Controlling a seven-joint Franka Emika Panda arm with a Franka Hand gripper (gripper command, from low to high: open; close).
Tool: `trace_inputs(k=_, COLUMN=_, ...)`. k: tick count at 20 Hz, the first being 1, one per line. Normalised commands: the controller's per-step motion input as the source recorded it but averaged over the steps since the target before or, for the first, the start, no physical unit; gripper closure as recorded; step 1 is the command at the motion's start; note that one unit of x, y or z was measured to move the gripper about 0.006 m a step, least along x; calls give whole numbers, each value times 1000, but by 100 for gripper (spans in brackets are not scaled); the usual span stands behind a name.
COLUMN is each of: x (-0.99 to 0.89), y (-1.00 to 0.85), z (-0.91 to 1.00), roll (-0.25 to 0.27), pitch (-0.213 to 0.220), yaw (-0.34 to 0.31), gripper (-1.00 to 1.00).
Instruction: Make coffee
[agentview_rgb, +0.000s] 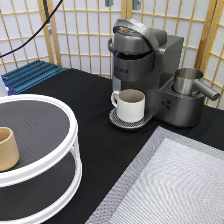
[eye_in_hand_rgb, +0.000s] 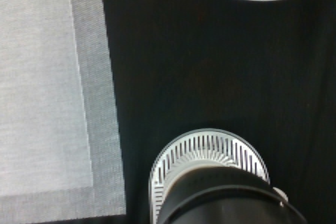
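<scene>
My gripper's fingertips show at the top edge of the exterior view, spread apart. My wrist camera looks down on the coffee machine (eye_in_hand_rgb: 217, 197) and its round drip tray (eye_in_hand_rgb: 206, 152). A white mug (agentview_rgb: 129, 104) sits on that tray under the spout, ready to catch a pour. The lid (agentview_rgb: 131, 27) looks tilted up. I see no coffee pod.

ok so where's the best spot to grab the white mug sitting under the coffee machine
Probably the mug by its handle, approached from the exterior view's left. The handle sticks out on that side, while the coffee machine overhangs the rim and blocks the exterior view's right. The gripper is at the top edge of the exterior view.
</scene>
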Motion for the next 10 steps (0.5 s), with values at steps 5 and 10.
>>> trace_inputs(k=5, x=153, y=109, z=-159, roll=-102, pitch=34, yaw=0, gripper=-100)
trace_inputs(k=10, x=34, y=-9, z=-112, roll=-117, pitch=31, yaw=0, gripper=-100)
